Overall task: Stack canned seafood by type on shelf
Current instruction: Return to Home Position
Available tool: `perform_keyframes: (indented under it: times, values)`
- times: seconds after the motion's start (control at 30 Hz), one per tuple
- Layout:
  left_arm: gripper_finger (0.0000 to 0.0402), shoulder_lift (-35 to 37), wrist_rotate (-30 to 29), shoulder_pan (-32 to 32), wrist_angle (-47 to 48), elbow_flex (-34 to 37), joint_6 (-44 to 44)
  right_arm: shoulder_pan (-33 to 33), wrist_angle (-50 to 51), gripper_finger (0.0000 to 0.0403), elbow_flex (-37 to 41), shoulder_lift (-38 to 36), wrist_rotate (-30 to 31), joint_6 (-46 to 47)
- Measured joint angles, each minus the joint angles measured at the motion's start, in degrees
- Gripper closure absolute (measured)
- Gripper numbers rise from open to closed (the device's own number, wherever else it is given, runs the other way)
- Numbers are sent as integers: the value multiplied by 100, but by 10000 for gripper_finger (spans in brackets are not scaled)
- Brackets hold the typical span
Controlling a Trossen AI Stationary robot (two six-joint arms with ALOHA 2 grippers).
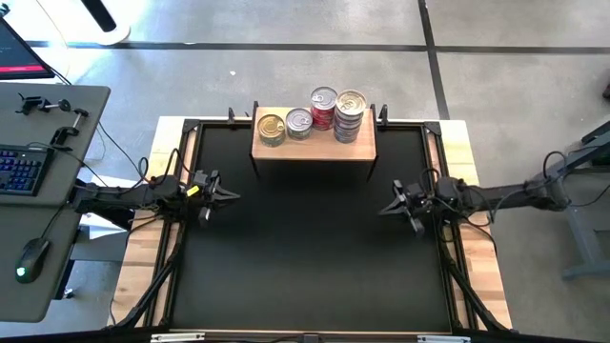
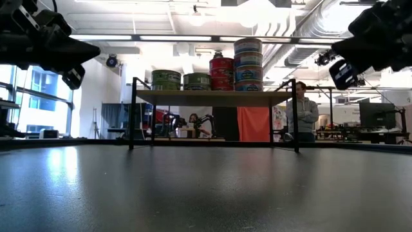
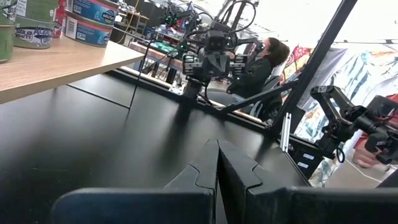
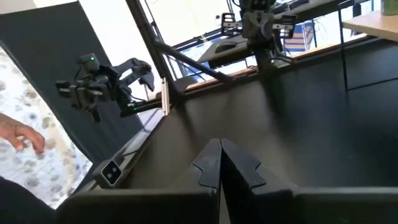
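Note:
The shelf (image 1: 315, 151) stands at the far middle of the black mat, raised on thin black legs (image 2: 133, 113). On it stand two low greenish cans (image 2: 167, 79) (image 2: 197, 80), a red stack (image 2: 221, 73) and a taller bluish stack (image 2: 248, 63) of canned seafood. My left gripper (image 1: 234, 193) hovers shut at the mat's left side and points toward the middle. My right gripper (image 1: 383, 210) hovers shut at the mat's right side, facing it. In both wrist views the fingers (image 3: 217, 163) (image 4: 221, 163) are shut on nothing, above bare mat.
The black mat (image 1: 305, 257) lies bare between the two grippers and toward the near edge. A side desk with a keyboard (image 1: 21, 170) and mouse (image 1: 33, 255) stands left of the table. People (image 2: 302, 116) stand in the room beyond, and a hand (image 4: 25, 140) shows near the table's edge.

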State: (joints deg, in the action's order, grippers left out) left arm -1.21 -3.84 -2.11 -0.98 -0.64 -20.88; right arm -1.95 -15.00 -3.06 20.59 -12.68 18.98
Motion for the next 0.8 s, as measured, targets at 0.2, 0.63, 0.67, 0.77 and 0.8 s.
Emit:
perform_keyframes:
  times: [0.2, 0.63, 0.67, 0.77, 0.8]
  values:
    - [401, 0, -2, 0, -2, -2, 1, 122, 72, 403, 248, -164, -61, -176]
    - [401, 0, 0, 0, -6, -2, 2, 122, 843, 403, 248, -154, 1075, -404]
    - [401, 0, 0, 0, -6, -2, 2, 122, 879, 403, 249, -153, 1075, -404]
    - [401, 0, 0, 0, -7, -2, 2, 83, 1067, 403, 250, -254, 1082, -404]
    - [401, 0, 2, 0, -6, -2, 2, 45, 1206, 403, 250, -378, 1079, -404]
